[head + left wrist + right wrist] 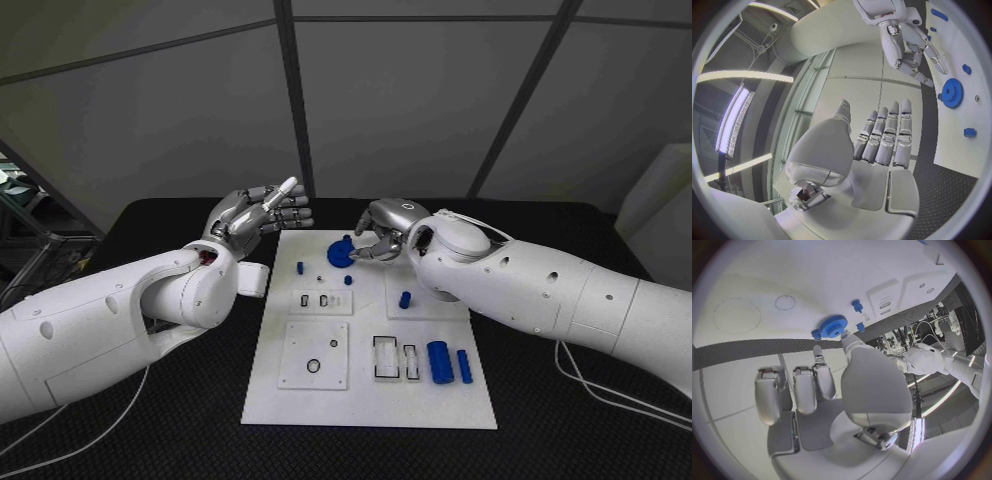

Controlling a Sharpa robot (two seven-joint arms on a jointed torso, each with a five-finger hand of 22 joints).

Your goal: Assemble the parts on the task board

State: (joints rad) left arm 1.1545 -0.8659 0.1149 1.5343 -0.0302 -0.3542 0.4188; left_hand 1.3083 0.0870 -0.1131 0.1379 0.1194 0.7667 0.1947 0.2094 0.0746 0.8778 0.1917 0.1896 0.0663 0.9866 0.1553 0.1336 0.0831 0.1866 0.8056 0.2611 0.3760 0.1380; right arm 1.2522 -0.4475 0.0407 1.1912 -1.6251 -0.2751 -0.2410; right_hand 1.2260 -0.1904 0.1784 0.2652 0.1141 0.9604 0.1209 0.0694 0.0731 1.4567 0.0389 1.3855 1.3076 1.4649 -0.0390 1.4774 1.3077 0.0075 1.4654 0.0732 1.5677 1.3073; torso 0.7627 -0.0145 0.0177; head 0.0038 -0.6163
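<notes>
The white task board (368, 400) lies in the middle of the black table. A blue gear (340, 252) sits near its far edge, also seen in the wrist views (950, 93) (831, 327). My right hand (382, 230) hovers just behind the gear with its fingers apart; the thumb tip (846, 338) is right beside the gear's rim and nothing is gripped. My left hand (260, 215) is raised off the board's far left corner, its fingers (886, 135) stretched out straight, holding nothing. Small blue pegs (300, 267) (348, 280) (405, 298) stand on the board.
Two blue cylinders (438, 362) (463, 365) lie at the board's near right beside rectangular slots (387, 358). A black-edged round hole is in a raised square panel at the near left. Black table (577, 430) surrounds the board.
</notes>
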